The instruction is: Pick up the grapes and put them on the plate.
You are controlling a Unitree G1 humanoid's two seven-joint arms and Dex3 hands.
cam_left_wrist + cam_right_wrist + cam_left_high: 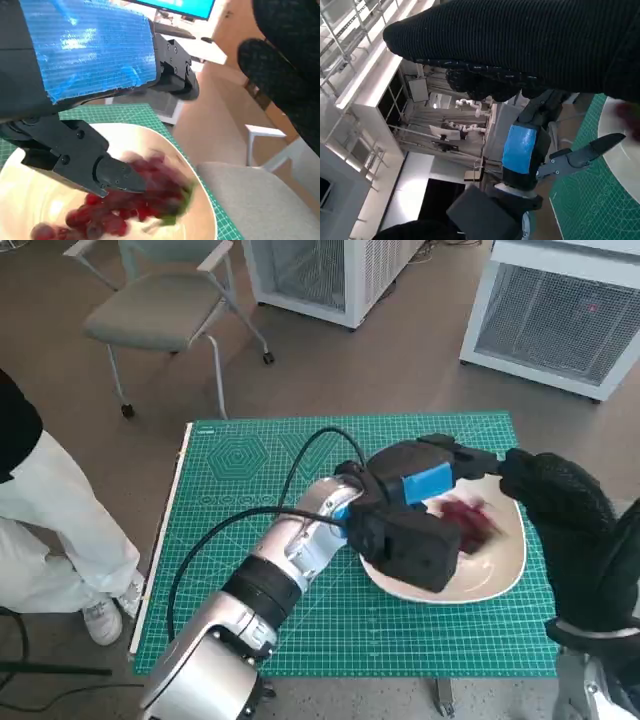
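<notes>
The dark red grapes [468, 520] lie in the cream plate [500, 580] on the right half of the mat; they look blurred in the left wrist view [135, 200]. My left hand [415, 505] hovers over the plate's left part with its fingers [100, 170] spread well above the grapes, gripping nothing. My gloved right hand [560, 505] hangs over the plate's right rim and holds nothing. The right wrist view shows the glove [520, 40], the blue-taped left hand [522, 150] and a slice of the plate [620, 150].
A green cutting mat [250, 470] covers the small table. A person's white-trousered leg and shoe [60, 530] stand close to the table's left edge. A grey chair [165, 310] and white cabinets [560, 310] stand on the floor beyond.
</notes>
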